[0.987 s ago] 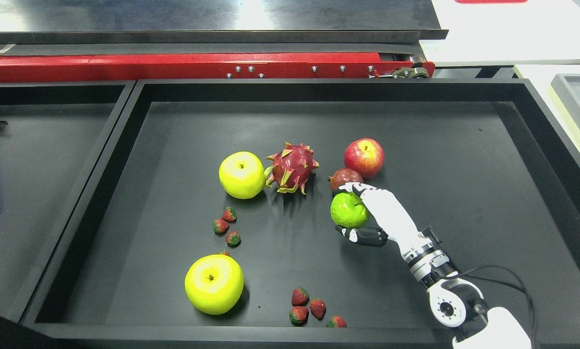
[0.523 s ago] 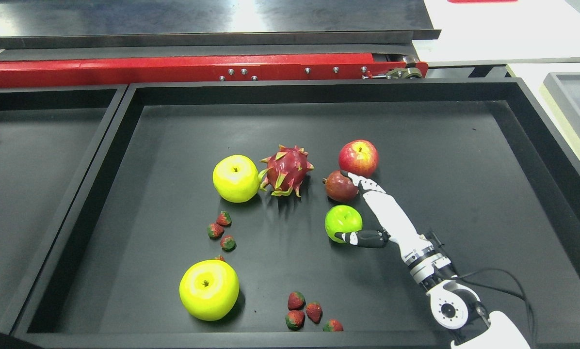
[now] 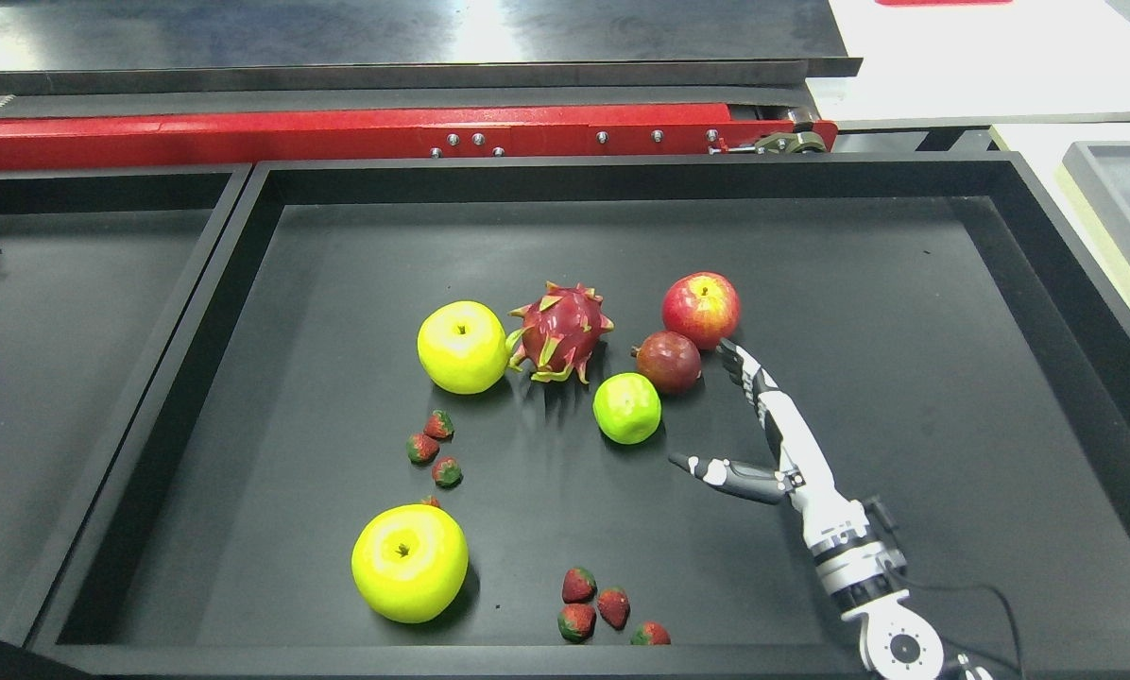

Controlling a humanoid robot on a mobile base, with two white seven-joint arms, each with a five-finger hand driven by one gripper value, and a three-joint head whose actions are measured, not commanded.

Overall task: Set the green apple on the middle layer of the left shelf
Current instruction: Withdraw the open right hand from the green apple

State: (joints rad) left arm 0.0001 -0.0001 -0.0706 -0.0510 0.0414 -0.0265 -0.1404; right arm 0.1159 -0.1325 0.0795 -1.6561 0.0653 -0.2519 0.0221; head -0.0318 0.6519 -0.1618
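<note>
The small green apple (image 3: 627, 408) lies on the floor of the black tray (image 3: 357, 179), just left of a dark red fruit (image 3: 669, 362) and right of the dragon fruit (image 3: 559, 331). My right hand (image 3: 716, 416) comes in from the lower right. It is open and empty, with fingers (image 3: 744, 364) stretched toward the red apple (image 3: 701, 309) and the thumb (image 3: 716, 469) pointing left. The green apple sits apart from the hand, to its left. No shelf shows in this view. The left arm is out of view.
Two large yellow-green apples lie in the tray, one (image 3: 463, 347) beside the dragon fruit and one (image 3: 409, 563) near the front. Strawberries lie in two clusters (image 3: 431, 447) (image 3: 599, 609). A red rail (image 3: 338, 132) runs behind the tray. Another black tray (image 3: 74, 302) is at the left.
The green apple has left my right hand and rolled left toward the dragon fruit. The hand has opened and drawn back to the right. The camera shifted slightly.
</note>
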